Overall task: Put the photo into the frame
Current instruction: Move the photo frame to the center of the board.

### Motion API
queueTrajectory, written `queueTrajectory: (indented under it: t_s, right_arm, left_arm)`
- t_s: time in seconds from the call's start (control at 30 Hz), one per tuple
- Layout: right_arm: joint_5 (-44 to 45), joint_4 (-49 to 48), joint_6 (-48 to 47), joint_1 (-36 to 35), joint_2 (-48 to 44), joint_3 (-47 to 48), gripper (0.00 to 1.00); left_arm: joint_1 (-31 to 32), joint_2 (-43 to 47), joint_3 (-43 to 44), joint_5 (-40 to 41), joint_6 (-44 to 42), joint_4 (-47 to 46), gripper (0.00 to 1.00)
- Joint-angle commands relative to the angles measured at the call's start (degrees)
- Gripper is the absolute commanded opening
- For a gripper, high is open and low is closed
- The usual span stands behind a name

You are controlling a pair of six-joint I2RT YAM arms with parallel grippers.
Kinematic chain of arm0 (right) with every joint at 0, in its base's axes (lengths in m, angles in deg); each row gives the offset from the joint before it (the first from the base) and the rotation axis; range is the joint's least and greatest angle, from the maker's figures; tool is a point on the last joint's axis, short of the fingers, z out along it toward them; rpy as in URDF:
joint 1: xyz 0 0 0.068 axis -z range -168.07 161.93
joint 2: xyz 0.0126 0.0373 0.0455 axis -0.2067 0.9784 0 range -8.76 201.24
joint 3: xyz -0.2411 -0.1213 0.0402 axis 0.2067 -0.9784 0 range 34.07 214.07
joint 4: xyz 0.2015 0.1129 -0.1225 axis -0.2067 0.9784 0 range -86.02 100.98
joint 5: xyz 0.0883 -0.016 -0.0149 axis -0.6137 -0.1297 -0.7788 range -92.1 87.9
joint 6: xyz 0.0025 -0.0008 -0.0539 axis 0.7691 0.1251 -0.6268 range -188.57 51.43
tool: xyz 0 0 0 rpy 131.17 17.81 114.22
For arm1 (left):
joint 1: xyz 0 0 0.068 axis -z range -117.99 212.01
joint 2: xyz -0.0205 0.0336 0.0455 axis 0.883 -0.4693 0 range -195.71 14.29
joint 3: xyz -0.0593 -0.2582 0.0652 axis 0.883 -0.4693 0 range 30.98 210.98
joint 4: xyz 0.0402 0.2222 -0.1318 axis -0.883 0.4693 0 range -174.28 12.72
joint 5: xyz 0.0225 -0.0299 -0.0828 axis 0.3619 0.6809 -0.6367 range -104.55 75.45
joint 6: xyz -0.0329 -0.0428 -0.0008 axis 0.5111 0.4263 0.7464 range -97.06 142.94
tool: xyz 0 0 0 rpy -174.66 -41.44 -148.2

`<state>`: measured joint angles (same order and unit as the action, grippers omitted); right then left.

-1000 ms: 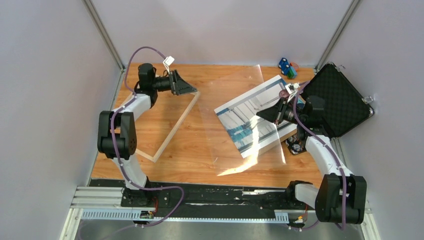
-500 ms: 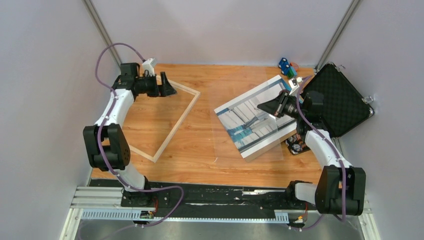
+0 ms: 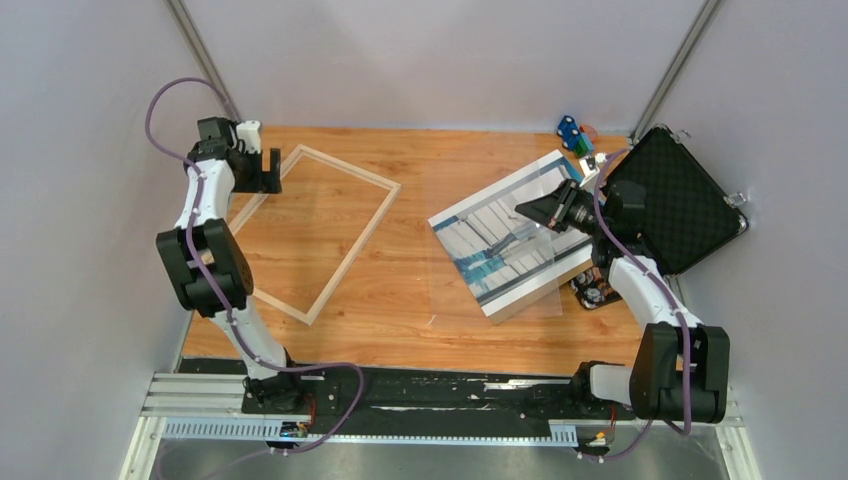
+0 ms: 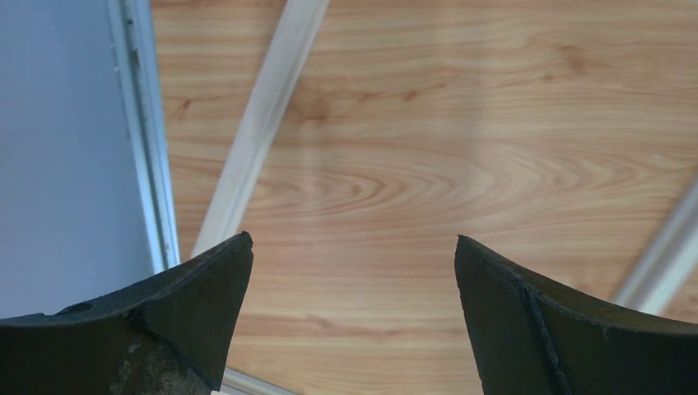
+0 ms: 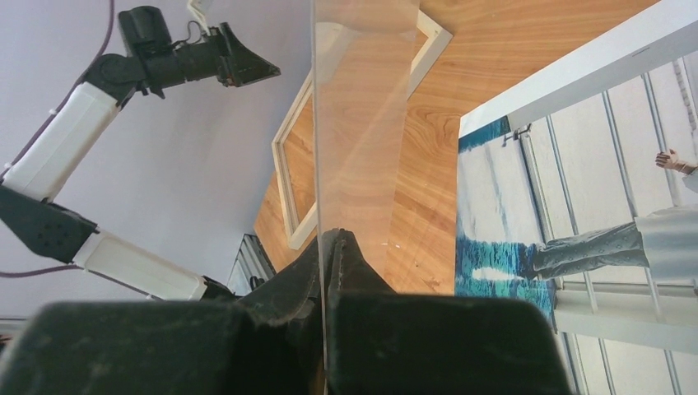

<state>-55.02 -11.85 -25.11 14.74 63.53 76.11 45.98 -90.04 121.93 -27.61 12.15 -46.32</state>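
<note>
Photo [image 3: 490,250] flat on tabletop [image 3: 400,290], right side; frame [image 3: 356,250] flat at left, well apart.
Left jaws wide open, empty, over the frame's far-left rail; right jaws pinched tight on the edge of a clear pane [image 5: 362,148] over the photo.

The right pincer [image 3: 522,212] covers part of the photo [image 3: 480,250]; the clear sheet [image 3: 460,292] barely shows from above; the far blue-green bits [image 3: 573,134] are too small to identify.

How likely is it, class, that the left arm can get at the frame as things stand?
Probably yes: the left tool hangs open just beside the far-left corner of the frame, which lies flat and uncovered; nothing stands between them.
</note>
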Motion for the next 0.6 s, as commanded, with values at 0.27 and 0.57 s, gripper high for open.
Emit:
queueTrajectory:
  t_s: [0.27,0.57]
  right_arm:
    - [-0.3,-3.8,-0.6,0.1,-1.6,-1.1,0.00]
    - [-0.2,-3.3,-1.7,0.0,-1.9,-1.2,0.00]
  left_arm:
    - [-6.4,-12.6,6.2,10.4,-8.8,2.3,0.98]
    - [-8.6,-16.0,6.9,9.8,-10.2,1.3,0.94]
